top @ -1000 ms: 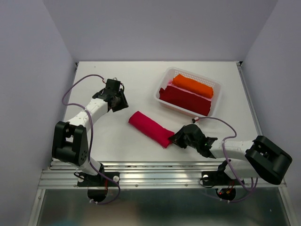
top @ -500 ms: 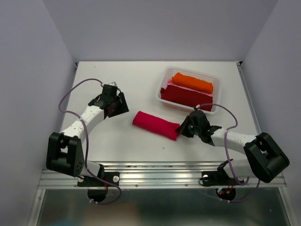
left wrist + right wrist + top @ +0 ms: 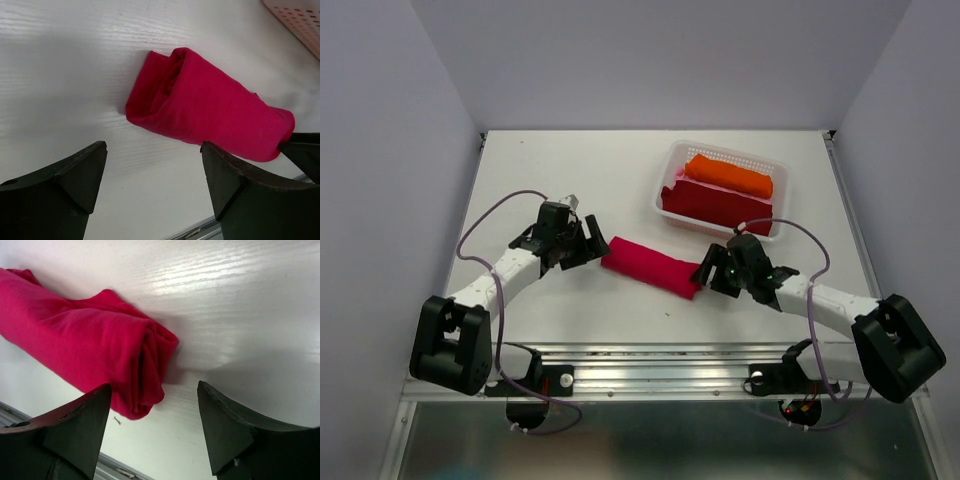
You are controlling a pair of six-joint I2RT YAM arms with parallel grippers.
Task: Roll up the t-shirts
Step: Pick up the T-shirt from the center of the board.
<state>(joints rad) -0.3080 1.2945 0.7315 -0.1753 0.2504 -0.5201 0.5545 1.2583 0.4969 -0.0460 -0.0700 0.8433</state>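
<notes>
A bright crimson t-shirt [image 3: 652, 266] lies rolled into a short log on the white table, aslant between the two arms. Its left end shows in the left wrist view as the crimson roll [image 3: 200, 105], and its right end in the right wrist view as the same roll [image 3: 90, 350]. My left gripper [image 3: 588, 247] stands open just off the roll's left end, with nothing between its fingers. My right gripper [image 3: 713, 272] is open at the roll's right end, also empty. A maroon t-shirt [image 3: 715, 204] and an orange t-shirt [image 3: 728, 176] lie rolled in the white basket [image 3: 665, 168].
The white slatted basket stands at the back right of the table, just behind the right arm. The metal rail [image 3: 660, 355] runs along the table's near edge. Purple cables loop from both arms.
The right gripper carried the roll's right end back and rightward, then let go and opened. The left gripper came right and toward the roll's left end and opened wider.
</notes>
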